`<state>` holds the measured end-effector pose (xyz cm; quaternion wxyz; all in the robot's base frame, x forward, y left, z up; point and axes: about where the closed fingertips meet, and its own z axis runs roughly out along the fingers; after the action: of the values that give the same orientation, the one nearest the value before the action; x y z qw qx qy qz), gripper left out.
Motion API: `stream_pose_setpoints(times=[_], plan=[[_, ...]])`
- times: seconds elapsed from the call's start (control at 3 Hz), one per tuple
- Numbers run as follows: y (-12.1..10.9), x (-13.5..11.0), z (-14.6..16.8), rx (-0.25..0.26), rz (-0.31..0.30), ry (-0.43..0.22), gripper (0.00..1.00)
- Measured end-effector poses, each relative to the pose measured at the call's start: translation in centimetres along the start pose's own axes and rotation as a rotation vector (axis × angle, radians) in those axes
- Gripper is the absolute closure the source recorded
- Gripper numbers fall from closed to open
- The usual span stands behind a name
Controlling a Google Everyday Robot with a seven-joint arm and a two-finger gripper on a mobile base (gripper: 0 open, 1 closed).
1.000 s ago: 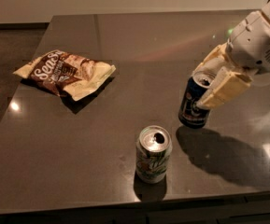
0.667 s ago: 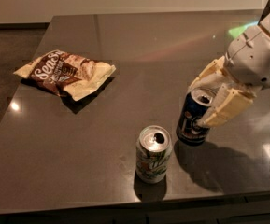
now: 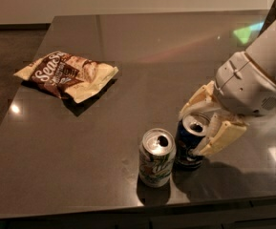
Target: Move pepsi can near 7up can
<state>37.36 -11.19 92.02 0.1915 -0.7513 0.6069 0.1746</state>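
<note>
The dark blue pepsi can stands upright on the dark table, right beside the 7up can, almost touching it on its right side. The 7up can is whitish with green markings and an open silver top, near the table's front edge. My gripper comes in from the right with its cream fingers on both sides of the pepsi can's upper part, opening.
A brown and cream snack bag lies at the left of the dark table. The table's front edge runs just below the two cans. The floor shows at the far left.
My gripper has carried the pepsi can to the left and toward the front edge, from well apart from the 7up can to right beside it.
</note>
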Motion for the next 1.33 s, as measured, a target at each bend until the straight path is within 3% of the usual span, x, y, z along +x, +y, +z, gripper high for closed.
stream_pose_setpoints(times=[1.0,1.33], plan=[[0.12,-0.69,1.04,0.053,-0.006,0.029,0.14],[0.12,-0.88,0.92,0.059,-0.009,0.032,0.00]])
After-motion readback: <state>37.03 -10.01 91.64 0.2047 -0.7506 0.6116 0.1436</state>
